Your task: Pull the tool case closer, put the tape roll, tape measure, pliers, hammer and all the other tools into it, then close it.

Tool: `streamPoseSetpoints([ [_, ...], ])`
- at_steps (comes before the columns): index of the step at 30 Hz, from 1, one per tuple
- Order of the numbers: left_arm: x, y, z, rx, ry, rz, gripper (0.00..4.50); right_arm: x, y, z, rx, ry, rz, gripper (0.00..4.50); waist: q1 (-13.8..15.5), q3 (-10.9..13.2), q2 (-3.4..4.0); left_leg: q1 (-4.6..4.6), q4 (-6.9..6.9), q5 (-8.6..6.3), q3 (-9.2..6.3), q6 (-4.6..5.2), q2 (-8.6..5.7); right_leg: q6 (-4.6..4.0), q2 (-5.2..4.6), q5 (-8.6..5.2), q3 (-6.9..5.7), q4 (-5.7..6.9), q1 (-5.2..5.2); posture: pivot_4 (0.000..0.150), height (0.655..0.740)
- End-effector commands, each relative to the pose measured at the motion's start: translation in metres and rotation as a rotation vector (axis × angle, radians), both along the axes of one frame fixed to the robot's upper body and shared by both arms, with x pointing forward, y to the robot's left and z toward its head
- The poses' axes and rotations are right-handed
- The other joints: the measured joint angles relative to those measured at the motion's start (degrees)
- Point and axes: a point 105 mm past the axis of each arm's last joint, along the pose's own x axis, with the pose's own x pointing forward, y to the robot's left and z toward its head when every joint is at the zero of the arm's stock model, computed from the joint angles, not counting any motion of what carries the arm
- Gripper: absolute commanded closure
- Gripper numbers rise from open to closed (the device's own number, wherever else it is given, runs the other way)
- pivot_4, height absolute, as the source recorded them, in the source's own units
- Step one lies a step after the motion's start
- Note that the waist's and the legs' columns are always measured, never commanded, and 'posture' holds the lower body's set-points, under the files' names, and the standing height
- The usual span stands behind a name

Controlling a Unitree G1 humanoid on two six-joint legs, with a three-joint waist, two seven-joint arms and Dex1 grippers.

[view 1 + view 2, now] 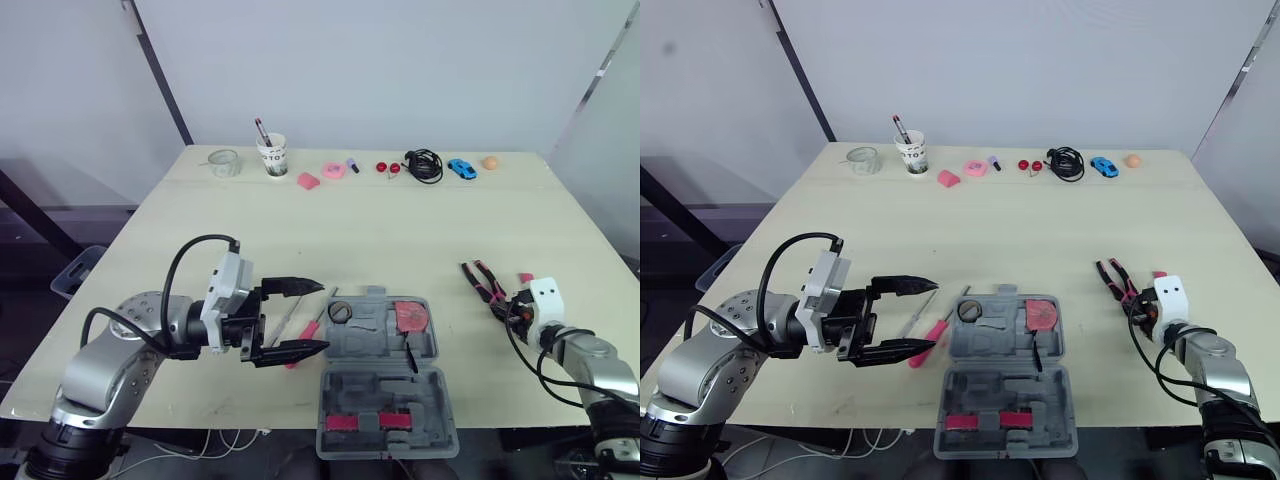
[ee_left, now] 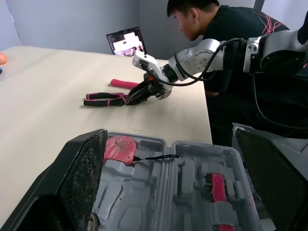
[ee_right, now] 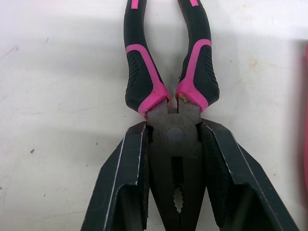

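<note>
- Currently, the tool case is lying open at the 6 o'clock edge of the table, with both grey halves facing up
- In its far half, a pink tape measure is sitting at the 1 o'clock corner with its black strap trailing across the tray, and a dark tape roll is resting at the 11 o'clock corner
- In its near half, pink pieces are sitting in a row in their slots
- The left gripper is hovering at the case's 9 o'clock, its fingers spread wide and gripping nothing, over a pink-handled screwdriver lying on the table
- The pliers are lying on the table at the case's 2 o'clock, well apart from it; the right gripper is pressing its two fingers against both sides of their steel head, with the black-and-pink handles pointing away
- At the table's 11 o'clock, a white paper cup is holding an upright pen, and a glass jar is standing just beside it, contents impossible to tell
- The cup is carrying dark lettering, too small to read
</note>
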Motion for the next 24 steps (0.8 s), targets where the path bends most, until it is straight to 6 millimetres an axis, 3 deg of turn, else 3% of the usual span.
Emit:
streamPoseSetpoints([
  [1, 0.000, 0.001, 0.007, -0.011, -0.038, 0.001, 0.00, -0.003, 0.002, 0.009, -0.020, -0.022, 0.046, 3.53, 0.06, 0.00, 0.01, 0.00, 0.00, 0.00, 0.00, 0.00, 0.00, 0.00, 0.00, 0.00, -0.01, 0.00, 0.00, 0.150, 0.7400],
  [5, 0.002, 0.002, 0.008, -0.012, -0.042, 0.002, 0.00, -0.003, 0.002, 0.027, -0.091, -0.068, 0.095, 3.53, 0.02, 0.05, 0.07, -0.02, 0.00, 0.00, -0.02, 0.00, 0.00, 0.00, 0.00, 0.00, 0.02, 0.00, -0.02, 0.150, 0.7400],
  [10, 0.002, 0.004, 0.007, -0.012, -0.047, 0.003, 0.00, -0.010, 0.015, 0.052, -0.106, -0.115, 0.216, 3.53, -0.04, 0.06, 0.10, -0.03, 0.00, 0.00, -0.02, 0.00, 0.00, 0.01, 0.00, 0.00, 0.02, 0.00, -0.03, 0.150, 0.7400],
  [12, 0.004, 0.007, 0.009, -0.015, -0.048, 0.015, 0.00, -0.020, 0.039, 0.073, -0.130, -0.155, 0.390, 3.53, 0.04, 0.14, 0.22, -0.03, 0.00, 0.00, -0.03, 0.00, 0.00, 0.01, 0.00, 0.00, 0.03, 0.00, -0.03, 0.150, 0.7400],
  [15, 0.005, 0.013, 0.008, -0.008, -0.041, 0.014, 0.00, -0.033, 0.068, 0.086, -0.131, -0.157, 0.556, 3.53, -0.18, 0.14, 0.21, -0.02, -0.01, 0.00, -0.04, 0.00, 0.05, 0.01, 0.04, 0.00, 0.02, -0.01, -0.04, 0.150, 0.7400],
  [19, 0.008, 0.025, 0.007, 0.023, -0.043, 0.010, 0.00, -0.048, 0.106, 0.095, -0.103, -0.108, 0.733, 3.53, 0.05, 0.13, 0.16, -0.01, 0.00, 0.00, -0.05, 0.00, 0.10, 0.00, 0.10, 0.00, -0.02, 0.00, -0.03, 0.150, 0.7400],
  [24, 0.008, 0.038, 0.005, 0.074, -0.034, -0.008, 0.00, -0.059, 0.141, 0.093, -0.201, -0.062, 0.932, 3.53, 0.17, 0.15, 0.14, -0.05, 0.02, 0.00, -0.05, 0.00, 0.09, -0.01, 0.07, -0.01, -0.01, -0.03, -0.05, 0.150, 0.7400],
])
